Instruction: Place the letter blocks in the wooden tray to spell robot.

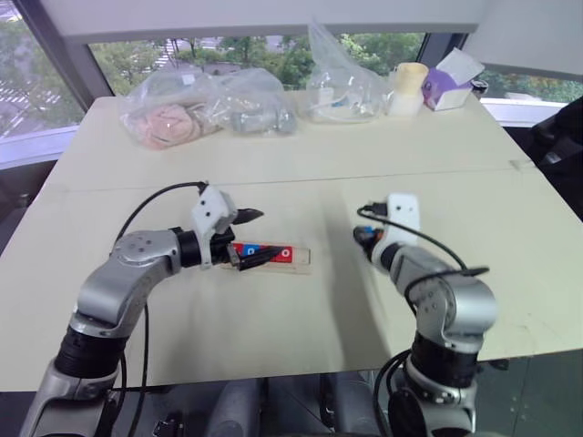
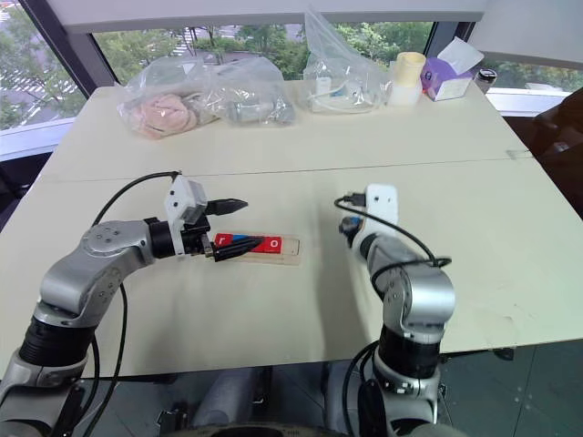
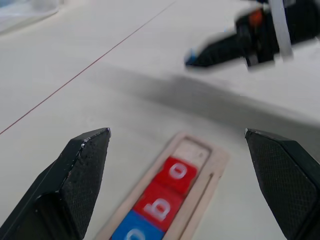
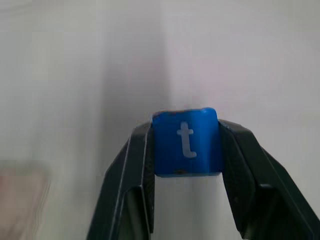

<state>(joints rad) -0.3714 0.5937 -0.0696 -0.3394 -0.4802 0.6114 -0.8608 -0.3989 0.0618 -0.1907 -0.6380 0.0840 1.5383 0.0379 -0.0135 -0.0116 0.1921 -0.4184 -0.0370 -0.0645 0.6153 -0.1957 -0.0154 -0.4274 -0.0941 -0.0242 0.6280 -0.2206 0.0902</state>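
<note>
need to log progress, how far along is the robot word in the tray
Done: tiles in the wooden tray reach the red b and red o. In hand: the right gripper holds the blue t. Left: the bare end slot.

The wooden tray [image 1: 273,256] is lying mid-table with letter blocks [image 3: 161,197] sitting in its recess, the left gripper [image 1: 248,238] hovering over its left end and the right gripper [image 4: 186,145], pinching the t block [image 4: 186,141], to its right.
</note>
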